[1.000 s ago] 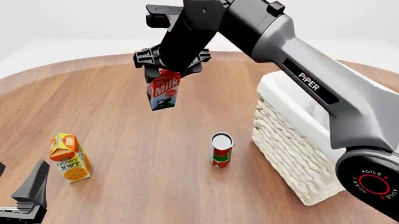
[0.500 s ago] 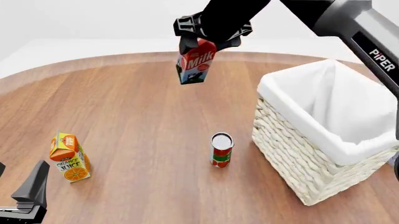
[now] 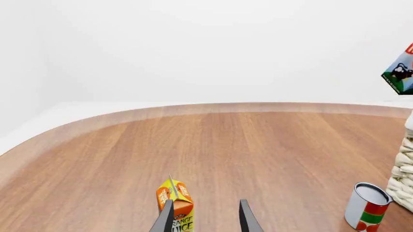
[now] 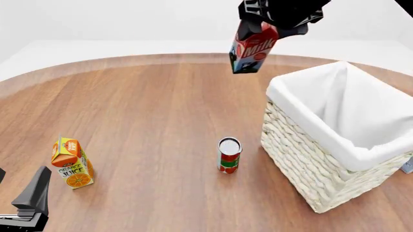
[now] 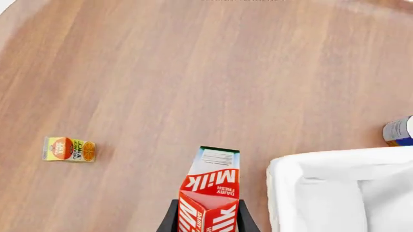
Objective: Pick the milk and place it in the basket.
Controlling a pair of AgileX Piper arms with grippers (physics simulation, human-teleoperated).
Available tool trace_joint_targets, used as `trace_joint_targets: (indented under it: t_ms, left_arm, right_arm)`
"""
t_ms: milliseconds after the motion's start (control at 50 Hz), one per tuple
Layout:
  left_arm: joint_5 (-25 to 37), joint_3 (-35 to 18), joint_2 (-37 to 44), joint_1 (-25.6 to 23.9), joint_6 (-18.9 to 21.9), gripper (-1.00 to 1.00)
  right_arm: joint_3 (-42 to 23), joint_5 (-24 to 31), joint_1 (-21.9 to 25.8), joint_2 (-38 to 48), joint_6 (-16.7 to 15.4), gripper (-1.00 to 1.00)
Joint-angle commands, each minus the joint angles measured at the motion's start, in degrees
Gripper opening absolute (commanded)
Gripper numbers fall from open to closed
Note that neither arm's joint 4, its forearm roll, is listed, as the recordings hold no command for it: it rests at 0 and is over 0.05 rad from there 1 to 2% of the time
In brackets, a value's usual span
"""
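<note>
Right gripper (image 4: 274, 21) is gripping the milk (image 4: 252, 48) by its gabled top, fingers pressing on both sides of the carton. The milk is hanging below the claw, tilted, base swung toward the left arm's side, well clear of the table (image 4: 148, 106). In the right wrist view the carton (image 5: 212, 193) is sitting between the two dark fingers (image 5: 170, 220), lettering facing the camera.

The basket (image 4: 303, 159) is standing below the claw and off to its right; the milk is hanging above the table just outside the basket's far-left corner, not over the opening. From the right wrist the white liner rim (image 5: 284, 169) is showing just beside the carton, not touching it. The basket interior is showing only white cloth.

The can (image 4: 229, 155) is standing upright on the table, far beneath the claw and nearer the camera, just beside the basket's wicker wall but apart from it. The orange juice carton (image 4: 72, 163) is standing well away to the claw's left, near the left arm.

Left gripper (image 3: 205, 220) is resting low at the table's near edge, fingers parted with a narrow gap, holding nothing. The orange juice carton (image 3: 175, 205) is standing just ahead of its fingertips, overlapping one finger in that view; contact cannot be determined.
</note>
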Motion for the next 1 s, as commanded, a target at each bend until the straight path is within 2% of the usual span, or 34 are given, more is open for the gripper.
trace_joint_targets:
  t_ms: [20,480,1000]
  left_arm:
    - [0.0,0.0,0.0,0.0,0.0,1.0]
    - [0.0,0.0,0.0,0.0,0.0,1.0]
    - [0.0,0.0,0.0,0.0,0.0,1.0]
  right_arm:
    - [3.8,0.0,-5.1,-5.6,-0.2,-1.0]
    - [9.7,0.0,-14.2,-11.0,-0.9,-1.0]
    - [17.8,0.0,-21.9,-15.8,-1.5,-1.0]
